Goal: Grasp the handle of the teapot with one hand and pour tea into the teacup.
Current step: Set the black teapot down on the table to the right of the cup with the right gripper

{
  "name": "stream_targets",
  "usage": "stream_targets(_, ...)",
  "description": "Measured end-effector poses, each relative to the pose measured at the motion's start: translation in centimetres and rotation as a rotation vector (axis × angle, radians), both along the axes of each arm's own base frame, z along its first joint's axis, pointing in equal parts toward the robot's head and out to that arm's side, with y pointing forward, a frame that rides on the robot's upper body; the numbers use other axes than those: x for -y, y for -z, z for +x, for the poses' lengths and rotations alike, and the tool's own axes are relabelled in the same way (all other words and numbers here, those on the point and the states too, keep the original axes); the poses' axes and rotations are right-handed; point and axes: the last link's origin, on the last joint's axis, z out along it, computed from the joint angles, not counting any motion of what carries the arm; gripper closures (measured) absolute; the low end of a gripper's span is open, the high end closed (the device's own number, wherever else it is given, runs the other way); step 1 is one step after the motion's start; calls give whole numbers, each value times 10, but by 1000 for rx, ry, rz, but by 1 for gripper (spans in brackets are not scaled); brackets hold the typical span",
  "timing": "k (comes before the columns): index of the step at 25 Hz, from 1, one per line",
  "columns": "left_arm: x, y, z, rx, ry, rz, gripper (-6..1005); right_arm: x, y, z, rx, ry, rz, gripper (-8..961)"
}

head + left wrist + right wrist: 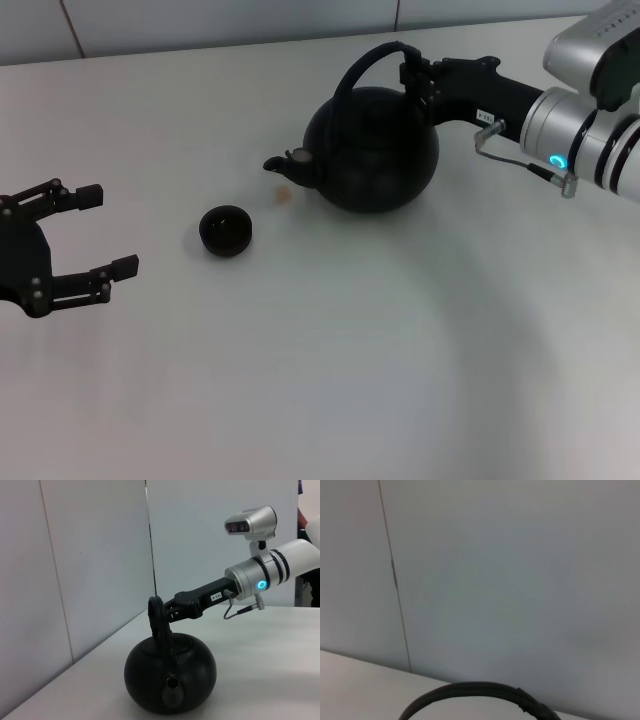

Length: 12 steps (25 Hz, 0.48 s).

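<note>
Right gripper [412,68] reaches in from the far right, fingers at the handle [368,62] top and apparently closed on it, about to let go. Teapot [375,150] sits far centre, spout aimed left at the teacup [226,230] (near-left). Left gripper [100,232] idles open, left edge.
</note>
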Motion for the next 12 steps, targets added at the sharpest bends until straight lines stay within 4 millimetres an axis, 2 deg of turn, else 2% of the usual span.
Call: stream_targets(12,0,0,0,0,1,0,137,-2,5,-3,37,-22,-23,865)
